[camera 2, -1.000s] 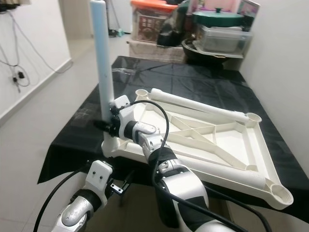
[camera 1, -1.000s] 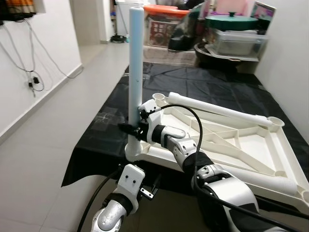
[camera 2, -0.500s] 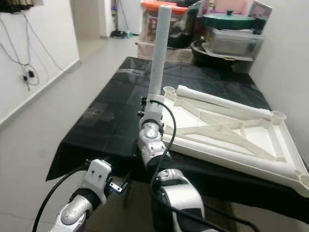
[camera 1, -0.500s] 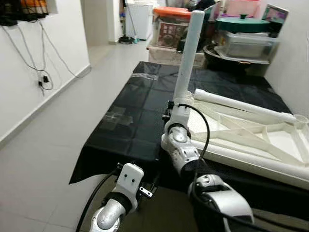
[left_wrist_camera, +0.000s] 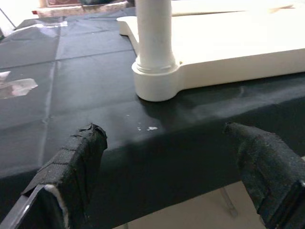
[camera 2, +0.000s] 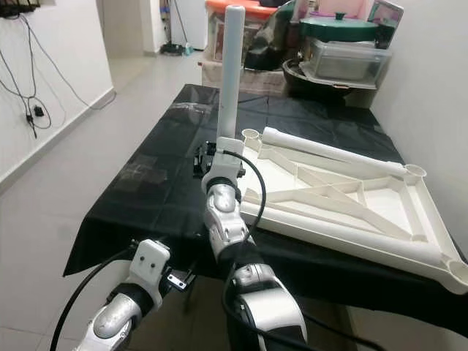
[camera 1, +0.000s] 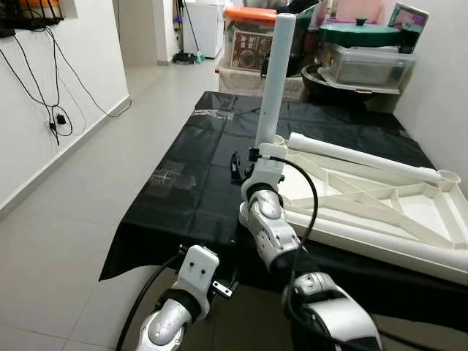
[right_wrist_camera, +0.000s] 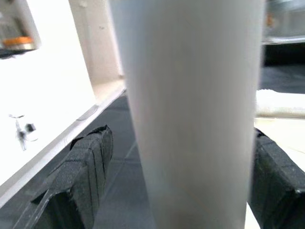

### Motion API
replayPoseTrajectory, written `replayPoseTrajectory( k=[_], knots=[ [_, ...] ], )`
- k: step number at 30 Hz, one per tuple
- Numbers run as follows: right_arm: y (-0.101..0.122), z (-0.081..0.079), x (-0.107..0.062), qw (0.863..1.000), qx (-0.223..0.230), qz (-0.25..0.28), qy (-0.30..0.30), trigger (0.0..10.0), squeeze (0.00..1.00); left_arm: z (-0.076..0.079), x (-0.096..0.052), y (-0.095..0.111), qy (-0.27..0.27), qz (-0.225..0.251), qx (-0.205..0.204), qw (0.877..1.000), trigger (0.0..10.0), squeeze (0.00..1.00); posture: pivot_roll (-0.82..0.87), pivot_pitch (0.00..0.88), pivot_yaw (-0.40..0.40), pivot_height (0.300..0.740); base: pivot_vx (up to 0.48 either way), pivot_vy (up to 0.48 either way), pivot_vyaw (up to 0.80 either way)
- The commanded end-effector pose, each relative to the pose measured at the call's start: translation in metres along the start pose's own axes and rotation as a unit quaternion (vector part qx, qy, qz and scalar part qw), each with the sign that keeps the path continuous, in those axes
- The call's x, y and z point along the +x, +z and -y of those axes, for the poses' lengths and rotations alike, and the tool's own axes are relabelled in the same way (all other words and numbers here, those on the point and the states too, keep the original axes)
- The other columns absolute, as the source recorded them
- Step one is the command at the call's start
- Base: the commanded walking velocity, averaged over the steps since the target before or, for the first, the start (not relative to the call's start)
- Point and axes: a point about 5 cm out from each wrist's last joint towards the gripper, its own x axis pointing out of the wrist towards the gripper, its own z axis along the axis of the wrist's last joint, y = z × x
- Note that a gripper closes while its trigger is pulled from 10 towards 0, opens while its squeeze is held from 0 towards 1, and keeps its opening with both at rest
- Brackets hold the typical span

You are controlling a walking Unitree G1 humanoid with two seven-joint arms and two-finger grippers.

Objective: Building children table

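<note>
A white children's table top (camera 1: 344,232) lies upside down on a table under black sheeting (camera 1: 197,175). One pale leg (camera 1: 274,80) stands upright in its near-left corner socket (left_wrist_camera: 155,86). My right gripper (camera 1: 252,155) is raised partway up that leg. In the right wrist view the leg (right_wrist_camera: 190,119) stands between its fingers (right_wrist_camera: 86,176), which are open wide on either side. My left gripper (left_wrist_camera: 166,132) is open and holds nothing. It is held a little higher than the table's front edge, facing the socket.
Storage boxes (camera 1: 252,44), a green-lidded pot (camera 1: 360,33) and a clear tub (camera 1: 365,66) crowd the far end. A white wall with dangling cables (camera 1: 55,110) runs along the left, with open tiled floor (camera 1: 88,212) beside the table. Another wall closes the right side.
The white table top has shifted to the right. My right forearm, which lay across the table corner, now rises straight in front of the leg. The leg stays in its socket.
</note>
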Motion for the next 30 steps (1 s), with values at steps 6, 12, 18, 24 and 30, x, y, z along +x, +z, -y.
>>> replayPoseTrajectory(
  k=[6,12,18,24,30],
  knots=[
    [-0.027,0.012,-0.027,0.997,0.007,-0.033,0.074,10.0,0.00,0.001,0.000,-0.005,-0.005,-0.013,-0.005,1.000,10.0,0.00,0.07,0.000,-0.085,0.740,0.000,0.000,0.00],
    [-0.035,0.038,-0.043,0.994,-0.006,-0.039,0.097,10.0,0.00,-0.001,0.000,-0.006,-0.006,-0.016,-0.004,1.000,10.0,0.00,0.06,0.000,-0.079,0.740,0.000,0.000,0.00],
    [-0.042,0.056,-0.062,0.996,-0.025,-0.035,0.083,10.0,0.00,-0.004,0.000,-0.008,0.003,-0.022,-0.003,1.000,10.0,0.00,0.05,0.000,-0.074,0.740,0.000,0.000,0.00],
    [-0.051,0.067,-0.089,0.996,-0.052,-0.038,0.054,10.0,0.00,-0.011,0.001,-0.011,0.025,-0.032,-0.005,0.999,10.0,0.00,0.05,0.000,-0.064,0.740,0.000,-0.178,0.00],
    [-0.053,0.070,-0.097,0.996,-0.056,-0.043,0.047,10.0,0.00,-0.013,0.001,-0.014,0.034,-0.039,-0.009,0.999,10.0,0.00,0.04,0.000,-0.059,0.740,0.000,-0.456,0.00]
  ],
)
